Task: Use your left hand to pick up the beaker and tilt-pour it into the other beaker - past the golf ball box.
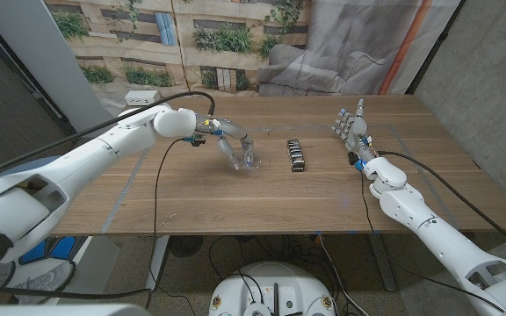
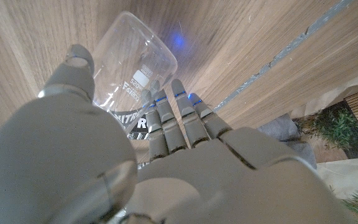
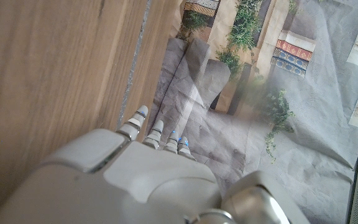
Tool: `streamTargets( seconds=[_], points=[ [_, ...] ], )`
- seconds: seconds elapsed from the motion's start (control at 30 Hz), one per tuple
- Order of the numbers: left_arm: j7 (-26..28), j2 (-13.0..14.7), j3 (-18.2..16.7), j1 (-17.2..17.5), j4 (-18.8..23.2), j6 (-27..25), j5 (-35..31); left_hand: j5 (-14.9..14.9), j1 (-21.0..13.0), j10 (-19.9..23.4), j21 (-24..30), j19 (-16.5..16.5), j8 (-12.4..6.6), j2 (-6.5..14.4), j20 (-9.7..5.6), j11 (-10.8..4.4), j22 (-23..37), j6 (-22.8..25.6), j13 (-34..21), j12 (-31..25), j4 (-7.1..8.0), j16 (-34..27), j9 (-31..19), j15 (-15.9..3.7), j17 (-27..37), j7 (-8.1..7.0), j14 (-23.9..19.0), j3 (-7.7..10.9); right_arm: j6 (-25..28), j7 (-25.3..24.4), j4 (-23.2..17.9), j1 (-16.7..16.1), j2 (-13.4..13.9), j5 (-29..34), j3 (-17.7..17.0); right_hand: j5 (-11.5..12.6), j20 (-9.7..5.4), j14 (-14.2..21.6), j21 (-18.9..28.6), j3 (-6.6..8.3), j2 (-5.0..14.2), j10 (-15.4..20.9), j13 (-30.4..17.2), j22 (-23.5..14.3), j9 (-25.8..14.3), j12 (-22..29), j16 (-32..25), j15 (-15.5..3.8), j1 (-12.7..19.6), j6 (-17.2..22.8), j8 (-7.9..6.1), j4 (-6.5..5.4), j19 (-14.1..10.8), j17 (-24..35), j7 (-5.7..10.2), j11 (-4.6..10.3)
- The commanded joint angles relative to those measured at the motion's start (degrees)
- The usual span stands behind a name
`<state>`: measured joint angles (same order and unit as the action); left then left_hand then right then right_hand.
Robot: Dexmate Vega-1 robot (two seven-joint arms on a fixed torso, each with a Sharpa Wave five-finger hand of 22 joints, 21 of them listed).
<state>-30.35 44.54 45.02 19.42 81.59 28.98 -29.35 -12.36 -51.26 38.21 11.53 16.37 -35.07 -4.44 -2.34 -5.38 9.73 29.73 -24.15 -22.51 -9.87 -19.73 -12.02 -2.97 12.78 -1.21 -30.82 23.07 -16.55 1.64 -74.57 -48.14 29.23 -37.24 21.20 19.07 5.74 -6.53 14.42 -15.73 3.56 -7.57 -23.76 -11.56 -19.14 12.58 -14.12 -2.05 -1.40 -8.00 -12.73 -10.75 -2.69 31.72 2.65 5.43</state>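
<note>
Left wrist view shows the left hand (image 2: 166,162) gripping a clear glass beaker (image 2: 129,68), tilted, printing legible; head view places it left of the black golf ball box (image 1: 296,155) on the wooden desk (image 1: 235,202). Right hand (image 1: 352,127) released, fingers upright.

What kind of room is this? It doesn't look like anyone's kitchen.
Probably a robot test lab or staged recording booth. A bare wooden table stands before a printed backdrop of wooden shelves, books and plants hung like a curtain, and the robot's left hand holds a glass beaker, laboratory ware.

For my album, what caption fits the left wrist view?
Left robot hand gripping a clear glass beaker above the wooden table.
</note>
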Motion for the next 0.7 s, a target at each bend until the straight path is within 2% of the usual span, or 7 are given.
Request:
streamTargets(
  seconds=[0.03,0.53,0.7],
  points=[
    [-0.7,-0.4,0.4,-0.4,0.2,-1.1,-0.1,-0.3,-8.4,6.8,0.1,0.4,-4.71,8.9,-3.08,-6.65,0.3,2.6,-0.2,-0.2,0.28,0.2,-0.6,-9.54,-0.1,-1.59,-0.3,0.18,0.0,0.0,0.0,0.0,0.0,0.0,0.0,0.3,0.30,-0.3,0.4,-0.34,5.14,-0.3,-0.3,-0.3,-0.2,0.3,-0.2,-1.18,0.1,-0.4,-0.32,-0.06,0.2,0.1,0.05,0.14],
    [-1.5,-0.4,1.0,-1.3,0.9,-0.8,-1.0,-0.4,-8.3,7.2,0.1,0.5,-4.91,9.2,-3.01,-6.53,0.3,2.8,-0.4,-0.1,0.22,0.4,-0.6,-9.52,-0.2,-1.37,-0.4,0.26,0.0,0.0,0.0,0.0,0.0,0.0,0.0,0.3,0.33,-0.2,0.4,-0.34,5.14,-0.3,-0.3,-0.3,-0.2,0.3,-0.2,-1.09,0.1,-0.4,-0.30,-0.06,0.2,0.1,0.03,0.11],
    [1.3,-0.4,-0.1,-0.3,1.0,-0.2,-0.2,-0.5,-8.3,7.2,0.1,0.6,-4.93,9.2,-2.94,-6.46,0.3,2.8,-0.5,-0.1,0.19,0.5,-0.6,-9.53,-0.2,-1.36,-0.5,0.26,0.0,0.0,0.0,0.0,0.0,0.0,0.0,0.3,0.31,-0.3,0.4,-0.34,5.15,-0.2,-0.3,-0.3,-0.2,0.4,-0.2,-1.16,0.1,-0.4,-0.30,-0.06,0.2,0.1,0.05,0.11]
  ],
)
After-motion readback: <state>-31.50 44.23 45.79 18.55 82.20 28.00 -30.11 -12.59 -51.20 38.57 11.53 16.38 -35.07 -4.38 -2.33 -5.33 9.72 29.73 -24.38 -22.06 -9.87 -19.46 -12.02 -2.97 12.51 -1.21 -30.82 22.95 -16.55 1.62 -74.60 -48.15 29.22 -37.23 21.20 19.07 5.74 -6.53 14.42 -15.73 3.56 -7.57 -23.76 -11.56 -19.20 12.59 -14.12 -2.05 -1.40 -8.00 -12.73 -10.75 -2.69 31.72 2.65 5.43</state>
